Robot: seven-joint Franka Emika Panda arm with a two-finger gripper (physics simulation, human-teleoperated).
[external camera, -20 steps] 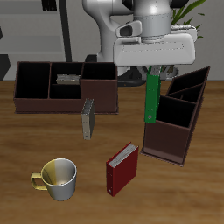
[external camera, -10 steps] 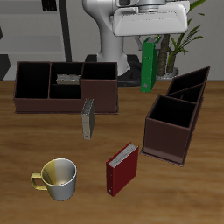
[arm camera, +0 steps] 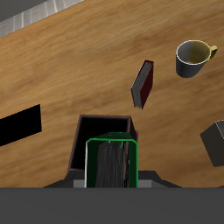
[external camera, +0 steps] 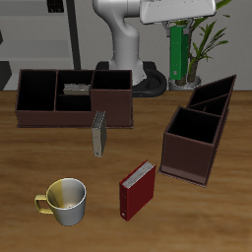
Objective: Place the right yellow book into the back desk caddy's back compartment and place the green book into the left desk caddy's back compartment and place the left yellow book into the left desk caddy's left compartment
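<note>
My gripper is shut on the top of the green book, which hangs upright high above the table's back part. The wrist view shows the green book end-on over the tall bin of the left desk caddy. That dark brown left desk caddy stands below and nearer the front. The right yellow book lies inside the back desk caddy. Just in front of that caddy, the left yellow book stands on the table.
A red book stands on the table, with a yellow-grey mug beside it. Both show in the wrist view as red book and mug. The robot's base and a plant are behind.
The gripper has risen steeply with the green book, from low beside the left desk caddy to high above the table's back part. Nothing else moved.
</note>
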